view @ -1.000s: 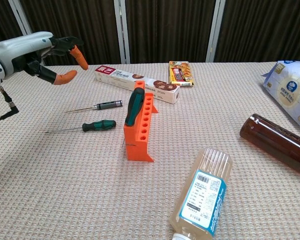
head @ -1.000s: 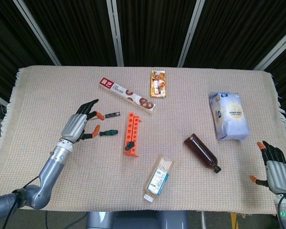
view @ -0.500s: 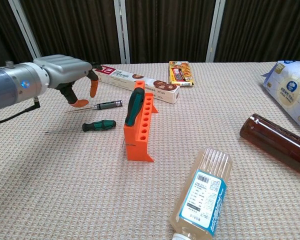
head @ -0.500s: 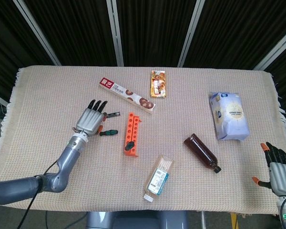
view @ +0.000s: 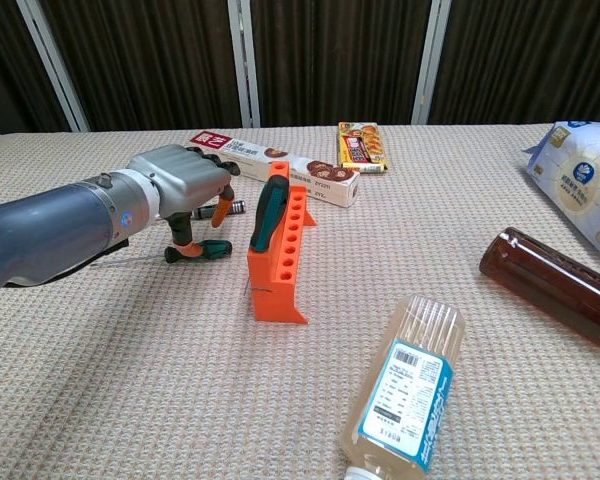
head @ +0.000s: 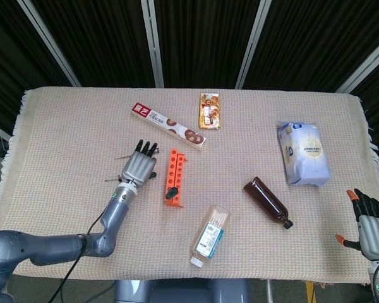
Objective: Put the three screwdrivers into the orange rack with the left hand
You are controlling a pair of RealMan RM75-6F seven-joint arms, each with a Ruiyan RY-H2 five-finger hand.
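Note:
The orange rack (head: 174, 176) (view: 279, 256) stands mid-table with one green-and-black screwdriver (view: 269, 213) upright in its near end. A second green-and-black screwdriver (view: 202, 250) lies flat left of the rack. A slim black-handled screwdriver (view: 234, 207) lies behind it, mostly hidden by my left hand (head: 139, 166) (view: 184, 187). That hand hovers palm-down over both loose screwdrivers, fingers curled downward and apart, one orange fingertip (view: 184, 249) at the green handle's left end. In the head view the hand hides most of both handles. My right hand (head: 367, 223) stays at the table's near right corner, fingers spread, holding nothing.
A long red-and-white biscuit box (head: 167, 125) lies behind the rack, a snack bar (head: 209, 110) further back. A brown bottle (head: 268, 202) and a clear bottle (head: 210, 236) lie right of and in front of the rack. A blue-and-white bag (head: 304, 153) sits far right.
My left hand has swung right and down from the table's left side to sit over the two loose screwdrivers, close to the rack. The right hand has barely shifted.

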